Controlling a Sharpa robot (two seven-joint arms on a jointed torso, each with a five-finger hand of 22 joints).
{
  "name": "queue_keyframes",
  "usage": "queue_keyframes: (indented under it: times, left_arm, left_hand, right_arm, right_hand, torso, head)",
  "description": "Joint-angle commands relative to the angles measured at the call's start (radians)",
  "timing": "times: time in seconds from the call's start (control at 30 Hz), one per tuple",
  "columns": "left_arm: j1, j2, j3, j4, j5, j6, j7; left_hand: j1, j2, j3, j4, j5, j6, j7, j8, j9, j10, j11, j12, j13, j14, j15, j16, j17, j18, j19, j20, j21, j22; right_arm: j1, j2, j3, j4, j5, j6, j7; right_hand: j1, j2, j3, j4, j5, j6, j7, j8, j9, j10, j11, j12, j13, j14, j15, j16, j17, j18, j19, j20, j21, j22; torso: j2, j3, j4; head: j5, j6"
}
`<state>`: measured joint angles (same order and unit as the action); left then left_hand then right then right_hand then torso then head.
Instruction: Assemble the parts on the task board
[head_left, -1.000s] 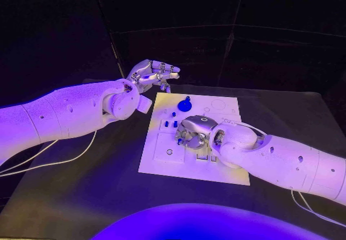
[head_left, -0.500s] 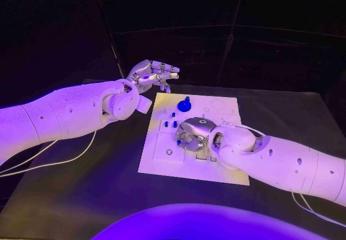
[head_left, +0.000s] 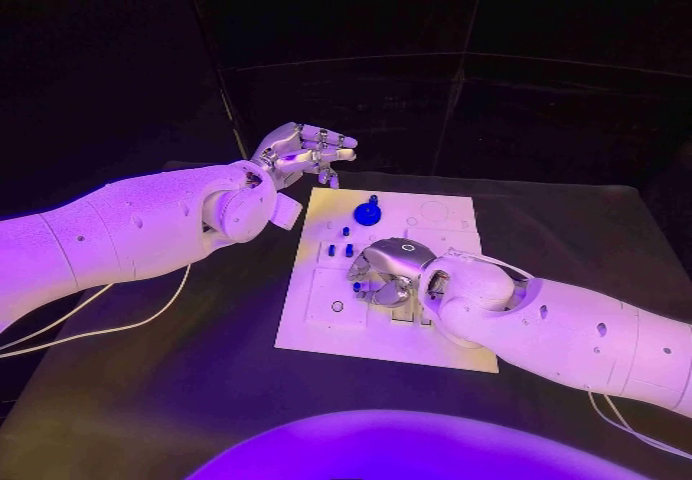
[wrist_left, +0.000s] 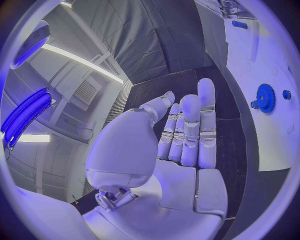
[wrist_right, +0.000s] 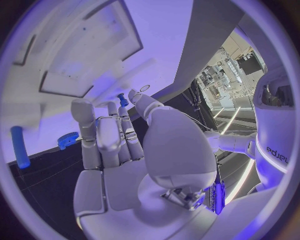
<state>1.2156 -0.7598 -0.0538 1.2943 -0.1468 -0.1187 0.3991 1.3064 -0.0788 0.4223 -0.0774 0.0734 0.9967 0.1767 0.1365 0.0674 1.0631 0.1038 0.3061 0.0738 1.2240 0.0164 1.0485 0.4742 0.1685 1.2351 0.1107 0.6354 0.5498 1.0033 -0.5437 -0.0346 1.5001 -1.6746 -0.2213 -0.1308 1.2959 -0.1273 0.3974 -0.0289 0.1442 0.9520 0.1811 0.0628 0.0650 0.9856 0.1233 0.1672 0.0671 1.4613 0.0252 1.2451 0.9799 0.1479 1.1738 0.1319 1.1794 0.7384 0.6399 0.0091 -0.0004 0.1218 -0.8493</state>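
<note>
We see the white task board (head_left: 382, 335) lying in the middle of the black tabletop (head_left: 173, 380), with the blue parts on it: a round gear-like piece (head_left: 368, 212) standing near the far edge and a few small blue pegs (head_left: 340, 249) in the board's middle.

The right robot hand (head_left: 384, 270) is down over the board's centre, fingers pointing onto the plate. In the right wrist view a small blue peg (wrist_right: 122, 99) sits at the fingertips (wrist_right: 139, 100), standing in the plate between the opening thumb and finger.

Compared with a second ago, this hand has drifted slightly toward the near side of the board and its wrist has turned a little; the board and the gear have not moved. We read that as letting go of the peg after a finished insertion.

The left robot hand (head_left: 300, 148) hovers beyond the board's far left corner, holding nothing. Its fingers lie straight and close together in the left wrist view (wrist_left: 187, 132), and it has barely shifted.

We judge the task as midway: several parts are already on the board, and this peg is already seated.
</note>
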Motion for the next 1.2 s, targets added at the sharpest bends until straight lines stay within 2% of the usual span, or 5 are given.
queue_keyframes:
  times: [0.03, 0.3, 0.5, 0.73, 1.2]
  left_arm:
    - [0.002, 0.0, 0.001, -0.001, 0.004, 0.014, -0.001]
    - [0.002, -0.003, 0.001, -0.004, 0.004, 0.016, -0.003]
    - [0.002, -0.005, 0.001, -0.006, 0.004, 0.017, -0.004]
    - [0.002, -0.004, 0.001, -0.006, 0.004, 0.018, -0.004]
    - [0.002, -0.003, 0.0, -0.004, 0.004, 0.019, -0.005]
  left_hand:
    - [-0.002, 0.001, -0.005, 0.0, -0.001, 0.0, 0.004, 0.0, -0.001, -0.003, 0.001, 0.005, -0.001, -0.009, -0.001, -0.003, 0.0, 0.013, -0.004, 0.001, -0.006, -0.001]
    - [-0.002, 0.001, -0.005, 0.0, -0.001, 0.0, 0.004, -0.001, -0.001, -0.004, 0.001, 0.005, -0.001, -0.009, 0.0, -0.003, -0.002, 0.013, -0.005, 0.001, -0.007, -0.001]
    - [-0.002, 0.001, -0.005, 0.0, -0.001, 0.0, 0.004, -0.001, -0.001, -0.004, 0.001, 0.005, -0.001, -0.009, 0.0, -0.003, -0.002, 0.013, -0.005, 0.001, -0.007, -0.001]
    - [-0.002, 0.001, -0.005, 0.0, -0.001, 0.0, 0.004, -0.001, -0.001, -0.004, 0.001, 0.005, -0.001, -0.009, 0.0, -0.003, -0.002, 0.013, -0.005, 0.001, -0.007, -0.001]
    - [-0.002, 0.0, -0.006, 0.0, -0.001, -0.001, 0.005, -0.001, -0.001, -0.005, 0.002, 0.006, -0.001, -0.009, 0.0, -0.003, -0.001, 0.013, -0.005, 0.001, -0.007, -0.002]
  right_arm:
    - [0.002, -0.024, 0.001, 0.024, 0.01, -0.096, -0.006]
    - [0.01, -0.122, 0.004, 0.111, 0.032, -0.141, -0.025]
    - [0.036, -0.184, 0.044, 0.146, 0.075, -0.137, -0.04]
    - [0.081, -0.25, 0.08, 0.142, 0.07, -0.01, -0.094]
    - [0.094, -0.261, 0.085, 0.109, -0.001, 0.153, -0.137]
  right_hand:
    - [0.005, -0.002, -0.009, 0.0, 0.008, 0.007, 0.0, 0.006, 0.003, 0.002, -0.004, 0.012, 0.002, -0.004, 0.002, -0.005, -0.005, 0.003, 0.002, -0.001, 0.001, 0.005]
    - [0.004, -0.002, -0.028, 0.004, 0.012, 0.024, 0.0, 0.012, 0.005, 0.006, -0.006, 0.034, 0.003, 0.01, 0.0, 0.017, 0.021, -0.001, 0.02, -0.003, 0.015, 0.03]
    - [0.001, -0.011, -0.052, 0.006, 0.011, 0.021, -0.009, 0.006, 0.003, -0.013, -0.01, 0.04, 0.0, 0.009, -0.002, 0.015, 0.014, 0.0, 0.017, -0.004, 0.01, 0.02]
    - [0.008, -0.016, -0.103, 0.009, 0.012, -0.007, -0.019, 0.0, 0.001, -0.053, -0.014, 0.05, -0.001, 0.008, -0.005, 0.014, 0.007, 0.0, 0.016, -0.006, 0.005, 0.015]
    - [0.044, -0.005, -0.183, 0.018, 0.017, -0.014, -0.026, 0.002, 0.002, -0.11, -0.006, 0.071, -0.001, 0.003, 0.0, 0.008, -0.013, 0.004, 0.004, -0.001, -0.015, -0.014]
  torso:
    - [-0.002, 0.0007, -0.0003]
    - [-0.001, 0.0001, -0.0022]
    - [-0.002, -0.0003, -0.0017]
    - [0.0, -0.0006, 0.0012]
    - [0.001, -0.0007, 0.0011]
  head:
    - [0.0, 0.003]
    - [-0.006, 0.014]
    - [-0.026, 0.029]
    - [-0.04, 0.041]
    - [-0.044, 0.044]
